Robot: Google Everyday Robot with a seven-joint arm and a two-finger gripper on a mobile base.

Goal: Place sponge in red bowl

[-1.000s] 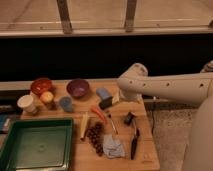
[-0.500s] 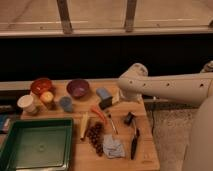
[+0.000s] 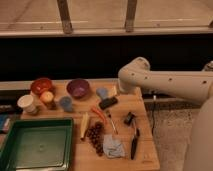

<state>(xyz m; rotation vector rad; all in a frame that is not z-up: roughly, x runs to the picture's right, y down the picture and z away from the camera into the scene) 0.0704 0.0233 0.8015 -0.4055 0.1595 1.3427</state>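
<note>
Only the arm has shifted slightly since the earlier frame. The claw (image 3: pixel 109 102), spread wide, sits near the far edge of the wooden surface (image 3: pixel 147 150), just beside the small blue-grey rectangular sponge (image 3: pixel 102 92). The glossy orange-red round bowl (image 3: pixel 41 85) occupies the far-left corner, well apart.

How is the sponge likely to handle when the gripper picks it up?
The sponge has soft rounded edges, so it probably squashes under a grip rather than slipping. It is small next to the red bowl, so likely light. Lying flat on the table, it should not roll. The gripper sits close beside it.
</note>
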